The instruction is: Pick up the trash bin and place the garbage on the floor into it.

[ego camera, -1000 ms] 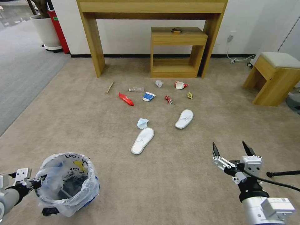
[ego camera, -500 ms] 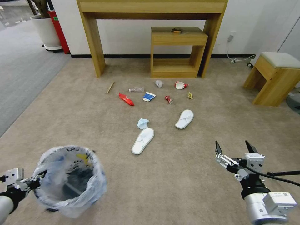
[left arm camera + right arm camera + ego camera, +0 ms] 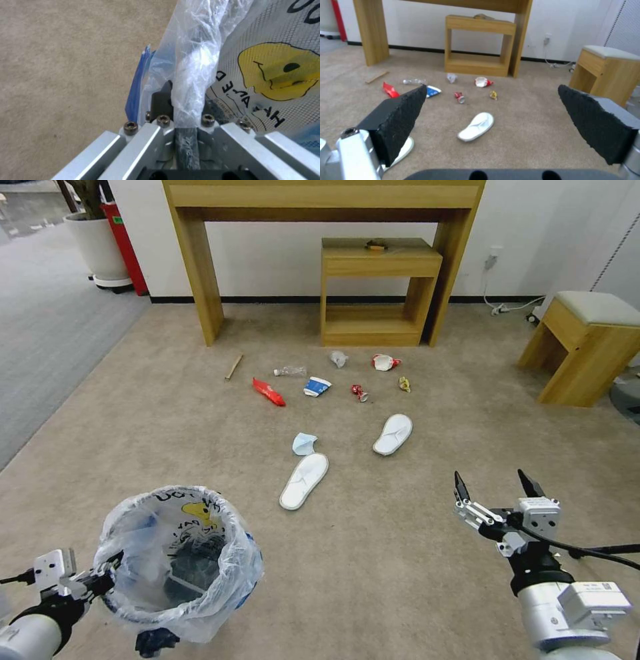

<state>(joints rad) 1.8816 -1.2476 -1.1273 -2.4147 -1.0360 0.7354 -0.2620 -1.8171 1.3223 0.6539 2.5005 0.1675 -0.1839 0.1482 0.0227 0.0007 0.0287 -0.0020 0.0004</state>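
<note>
Done: small round blue trash bin (image 3: 180, 567) with crinkled white liner, near left, rim pinched in left gripper (image 3: 100, 582). Left: garbage, near two white slippers (image 3: 304, 481), ahead on beige carpet floor (image 3: 373, 567). Right gripper (image 3: 494, 488) wide open, empty, near right.

Blue trash bin (image 3: 248, 553) (white bag, yellow mark), beige floor (image 3: 373, 553).

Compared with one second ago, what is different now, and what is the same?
The left gripper, shut on the rim of the trash bin, has carried it to the robot's right, toward the middle. The right gripper, open, has risen slightly. The garbage on the floor, as well as both slippers, has not moved.
</note>
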